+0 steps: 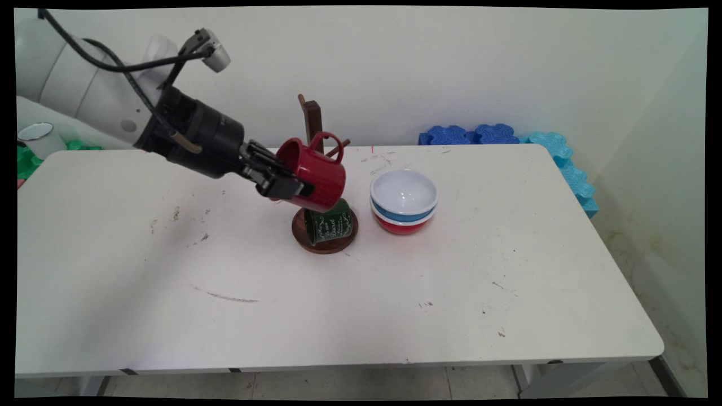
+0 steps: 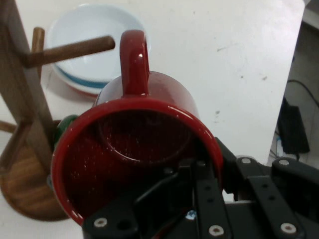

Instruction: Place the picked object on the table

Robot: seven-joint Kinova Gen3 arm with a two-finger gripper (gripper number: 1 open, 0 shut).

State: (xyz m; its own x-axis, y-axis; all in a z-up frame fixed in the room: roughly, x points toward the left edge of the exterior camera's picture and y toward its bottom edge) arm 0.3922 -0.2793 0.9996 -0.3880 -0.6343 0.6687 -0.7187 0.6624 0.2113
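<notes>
1. The gripper [image 1: 280,181] reaches in from the table's left rear toward the middle of the table [image 1: 350,304]. Its jaws pinch the rim wall of a red mug [image 1: 313,175]: in the hand view one finger lies inside the mug's mouth and the other outside.
2. The red mug [image 2: 137,149] is held clear of the table and tipped on its side. Its mouth faces back along the gripper, its base points away to the right, and its handle [image 2: 134,62] stands on the upper side.
3. That handle sits just beside a peg [image 2: 70,51] of the wooden mug tree [image 1: 313,121]. In the hand view the peg's tip ends just short of the handle loop, apparently not yet through it; whether they touch cannot be told.
4. Below the red mug, a green mug [image 1: 330,224] with white lettering rests on the tree's round base [image 1: 324,246], near the table's centre.
5. Just right of the base stands a stack of bowls [image 1: 404,200], white over blue over red, apart from the tree.
</notes>
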